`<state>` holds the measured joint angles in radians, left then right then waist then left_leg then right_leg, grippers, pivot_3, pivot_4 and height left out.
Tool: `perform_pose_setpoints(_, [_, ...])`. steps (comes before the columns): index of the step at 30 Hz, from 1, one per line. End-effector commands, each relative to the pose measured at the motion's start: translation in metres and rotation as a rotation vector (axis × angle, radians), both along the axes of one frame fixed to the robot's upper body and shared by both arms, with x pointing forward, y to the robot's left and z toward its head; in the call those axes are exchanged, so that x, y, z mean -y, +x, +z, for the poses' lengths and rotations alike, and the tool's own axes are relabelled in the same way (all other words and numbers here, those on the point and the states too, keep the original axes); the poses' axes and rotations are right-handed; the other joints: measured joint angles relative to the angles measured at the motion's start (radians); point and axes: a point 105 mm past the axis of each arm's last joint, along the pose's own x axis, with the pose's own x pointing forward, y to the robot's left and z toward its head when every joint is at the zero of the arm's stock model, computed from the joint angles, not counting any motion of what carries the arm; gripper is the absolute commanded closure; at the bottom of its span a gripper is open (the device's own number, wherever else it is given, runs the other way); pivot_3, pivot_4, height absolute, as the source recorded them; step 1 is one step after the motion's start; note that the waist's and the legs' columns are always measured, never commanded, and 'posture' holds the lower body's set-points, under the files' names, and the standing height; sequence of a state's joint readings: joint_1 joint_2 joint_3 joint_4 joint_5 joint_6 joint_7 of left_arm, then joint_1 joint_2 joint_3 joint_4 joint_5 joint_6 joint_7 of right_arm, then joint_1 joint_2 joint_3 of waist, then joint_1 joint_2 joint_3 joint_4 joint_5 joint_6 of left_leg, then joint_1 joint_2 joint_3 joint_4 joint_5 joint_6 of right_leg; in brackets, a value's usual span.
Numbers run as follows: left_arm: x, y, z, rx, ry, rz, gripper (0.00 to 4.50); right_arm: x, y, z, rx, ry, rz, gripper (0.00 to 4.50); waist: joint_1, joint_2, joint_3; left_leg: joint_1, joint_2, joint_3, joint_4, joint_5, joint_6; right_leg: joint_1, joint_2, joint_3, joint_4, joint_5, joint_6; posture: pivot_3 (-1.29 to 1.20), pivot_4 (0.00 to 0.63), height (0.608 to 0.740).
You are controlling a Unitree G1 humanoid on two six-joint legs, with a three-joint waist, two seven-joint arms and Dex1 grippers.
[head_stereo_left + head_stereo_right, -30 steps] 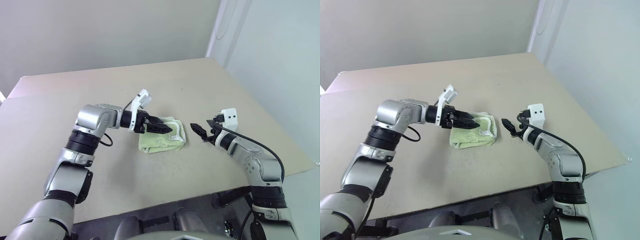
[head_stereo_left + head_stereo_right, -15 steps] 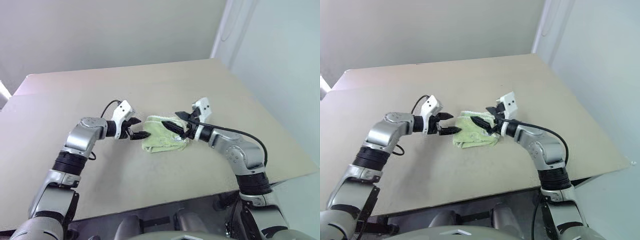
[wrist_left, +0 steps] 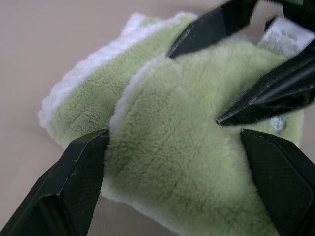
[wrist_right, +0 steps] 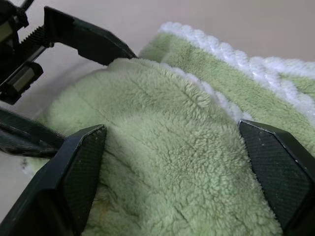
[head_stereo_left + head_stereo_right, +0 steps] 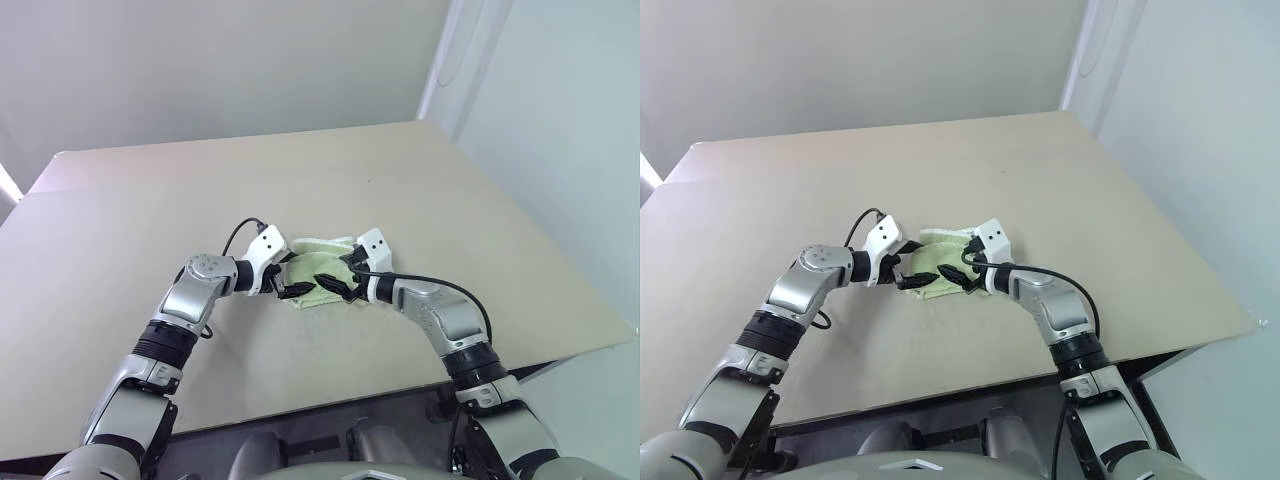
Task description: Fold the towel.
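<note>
On beige worktop (image 5: 420, 190) beneath plain grey wall, folded towel (image 5: 318, 262) lying near centre, flanked by left pincer (image 5: 292, 287) and right pincer (image 5: 333, 285), both spread wide over the top layer, gripping nothing.

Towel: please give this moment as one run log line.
towel: folded on table | left gripper: open | right gripper: open

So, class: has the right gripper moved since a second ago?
Yes. The right gripper swung toward the robot's left, from bare table beside the towel to over the towel, jaws open.
</note>
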<state>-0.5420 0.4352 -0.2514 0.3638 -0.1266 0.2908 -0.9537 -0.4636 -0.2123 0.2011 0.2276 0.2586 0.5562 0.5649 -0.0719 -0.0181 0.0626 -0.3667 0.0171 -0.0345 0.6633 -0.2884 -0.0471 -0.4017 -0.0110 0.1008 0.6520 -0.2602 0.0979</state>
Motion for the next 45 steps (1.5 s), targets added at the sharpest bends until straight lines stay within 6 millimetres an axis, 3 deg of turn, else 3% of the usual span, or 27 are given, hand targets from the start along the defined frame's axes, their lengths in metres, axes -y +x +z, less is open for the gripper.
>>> perform_pose_setpoints(1, [-0.008,0.001,-0.013,0.005,0.061,0.006,0.05,-0.004,0.000,-0.011,-0.024,-0.040,0.004,0.00,-0.001,0.000,0.000,0.003,0.000,0.000,0.000,0.000,0.000,0.003,0.000,0.000,0.000,0.000,0.000,0.00,0.000,0.740])
perform_pose_setpoints(3, [-0.009,0.005,-0.014,0.012,0.061,0.024,0.05,-0.005,-0.001,-0.011,-0.026,-0.044,0.011,0.00,-0.001,0.000,-0.001,0.012,0.000,0.000,-0.001,0.000,0.000,0.011,0.000,0.000,-0.001,-0.001,-0.001,0.00,0.000,0.740])
perform_pose_setpoints(8, [-0.003,0.011,-0.001,-0.021,-0.055,0.051,0.05,-0.003,-0.001,-0.006,-0.012,-0.037,0.021,0.00,0.000,0.000,-0.003,0.013,0.000,0.000,0.000,0.000,0.000,0.012,0.000,0.000,-0.001,-0.003,0.000,0.00,0.000,0.740])
perform_pose_setpoints(12, [-0.003,0.012,0.017,-0.029,-0.131,0.045,0.05,-0.003,0.001,0.019,0.039,0.061,0.039,0.00,-0.001,0.000,-0.003,0.011,0.000,0.000,0.000,0.000,0.000,0.010,0.001,0.001,-0.001,-0.002,0.003,0.00,0.000,0.740])
perform_pose_setpoints(16, [-0.009,0.006,0.055,-0.030,-0.288,0.026,0.05,-0.005,-0.007,0.058,0.133,0.175,0.115,0.00,-0.001,0.000,-0.002,0.007,0.000,-0.001,-0.001,0.000,0.000,0.006,0.000,0.001,-0.001,0.000,0.001,0.00,0.000,0.740])
perform_pose_setpoints(22, [-0.034,-0.014,0.088,0.091,-0.371,-0.010,0.05,-0.003,-0.023,0.074,0.200,0.146,0.225,0.00,-0.001,0.000,-0.002,0.005,0.000,0.000,-0.003,-0.001,0.001,0.004,0.000,0.001,-0.002,0.000,0.001,0.00,0.000,0.740])
perform_pose_setpoints(27, [-0.064,-0.037,0.071,0.053,-0.257,0.009,0.05,-0.004,-0.053,0.058,0.298,-0.152,0.458,0.00,0.000,0.001,-0.001,0.006,0.000,0.000,-0.003,-0.001,0.001,0.005,0.000,0.001,-0.003,-0.003,-0.002,0.00,0.000,0.740])
perform_pose_setpoints(30, [-0.072,-0.042,0.069,0.043,-0.266,0.049,0.05,-0.004,-0.062,0.054,0.314,-0.206,0.535,0.00,0.003,0.000,-0.001,0.006,0.000,0.000,-0.003,-0.001,0.001,0.005,0.000,0.001,-0.004,-0.005,0.001,0.00,0.000,0.740])
perform_pose_setpoints(34, [-0.069,-0.041,0.070,0.036,-0.308,0.088,0.05,-0.003,-0.057,0.041,0.339,-0.291,0.557,0.00,0.003,-0.001,0.000,0.009,0.000,0.000,-0.001,-0.001,0.001,0.008,-0.001,0.001,-0.005,-0.005,0.001,0.00,0.000,0.740])
perform_pose_setpoints(40, [-0.063,-0.047,0.064,0.030,-0.293,0.075,0.05,-0.002,-0.035,0.032,0.367,-0.353,0.486,0.00,0.001,-0.001,0.000,0.009,0.000,0.001,-0.002,-0.001,0.001,0.008,0.000,0.001,-0.004,-0.005,0.000,0.00,0.000,0.740])
perform_pose_setpoints(45, [-0.070,-0.047,0.060,0.021,-0.300,0.103,0.05,0.005,-0.037,0.017,0.342,-0.425,0.533,0.00,0.003,-0.001,0.000,0.008,0.000,0.001,-0.003,-0.001,0.001,0.007,-0.001,0.001,-0.005,-0.005,0.000,0.00,0.000,0.740])
